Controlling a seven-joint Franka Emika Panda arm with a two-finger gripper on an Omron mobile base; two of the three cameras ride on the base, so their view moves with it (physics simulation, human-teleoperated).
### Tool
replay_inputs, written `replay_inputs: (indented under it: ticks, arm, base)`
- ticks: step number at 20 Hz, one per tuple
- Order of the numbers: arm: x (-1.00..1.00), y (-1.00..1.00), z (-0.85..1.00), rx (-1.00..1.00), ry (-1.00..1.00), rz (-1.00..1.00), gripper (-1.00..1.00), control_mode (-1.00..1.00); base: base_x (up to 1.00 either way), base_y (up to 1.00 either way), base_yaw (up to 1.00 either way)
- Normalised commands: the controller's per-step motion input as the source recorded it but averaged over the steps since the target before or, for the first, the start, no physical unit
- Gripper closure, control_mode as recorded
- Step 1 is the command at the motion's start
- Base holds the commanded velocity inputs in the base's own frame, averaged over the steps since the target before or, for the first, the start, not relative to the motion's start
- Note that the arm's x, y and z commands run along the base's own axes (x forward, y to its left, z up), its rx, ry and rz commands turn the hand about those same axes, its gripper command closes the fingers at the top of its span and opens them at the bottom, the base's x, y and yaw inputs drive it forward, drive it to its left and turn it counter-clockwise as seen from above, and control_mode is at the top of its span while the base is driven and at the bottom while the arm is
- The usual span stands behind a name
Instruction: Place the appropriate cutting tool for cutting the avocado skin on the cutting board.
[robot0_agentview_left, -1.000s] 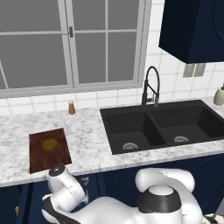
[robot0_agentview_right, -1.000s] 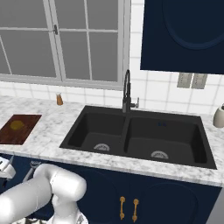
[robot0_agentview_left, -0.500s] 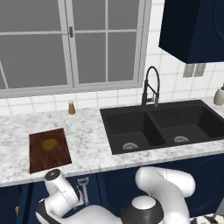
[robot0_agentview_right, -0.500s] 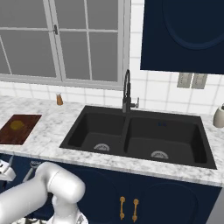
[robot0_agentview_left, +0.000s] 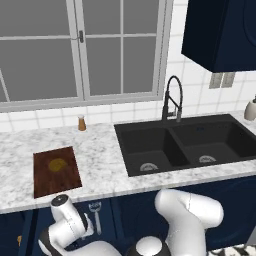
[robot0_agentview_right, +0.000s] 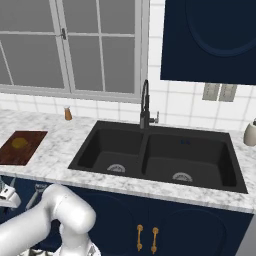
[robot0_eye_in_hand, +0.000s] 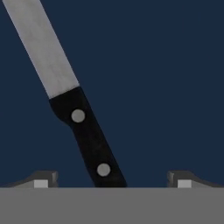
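The knife (robot0_eye_in_hand: 76, 111) lies on a dark blue surface in the hand view, its silver blade running to the upper left and its black riveted handle reaching down between my fingertips. My gripper (robot0_eye_in_hand: 111, 180) is open, with its fingertips (robot0_eye_in_hand: 41, 180) wide apart on either side of the handle and not touching it. The arm's wrist (robot0_agentview_left: 67, 220) hangs below the counter's front edge. On the counter above lies the dark reddish-brown cutting board (robot0_agentview_left: 56, 172) (robot0_agentview_right: 21, 147), with the small olive-yellow avocado (robot0_agentview_left: 57, 164) (robot0_agentview_right: 20, 143) on it.
A short silver utensil with a slotted head (robot0_agentview_left: 95, 214) (robot0_agentview_right: 37, 192) lies beside my hand below the counter edge. An orange-brown shaker (robot0_agentview_left: 81, 123) (robot0_agentview_right: 68, 114) stands by the window. The black double sink (robot0_agentview_left: 190, 145) and tap (robot0_agentview_left: 172, 100) are to the right.
My hand has sunk a little lower below the counter's edge. The board and the avocado have not moved.
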Motion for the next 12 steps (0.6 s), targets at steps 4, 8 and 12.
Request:
replay_inputs:
  ticks: [4,8,12]
  arm:
    - [0.21,0.03,-0.31,0.00,0.05,0.00,-1.00,-1.00]
    - [0.01,0.11,-0.52,0.00,0.03,0.00,-1.00,-1.00]
    - [-0.19,0.07,-0.84,-0.02,0.01,0.00,1.00,-1.00]
  base:
    - [0.00,0.00,0.00]
    - [0.00,0.00,0.00]
    - [0.00,0.00,0.00]
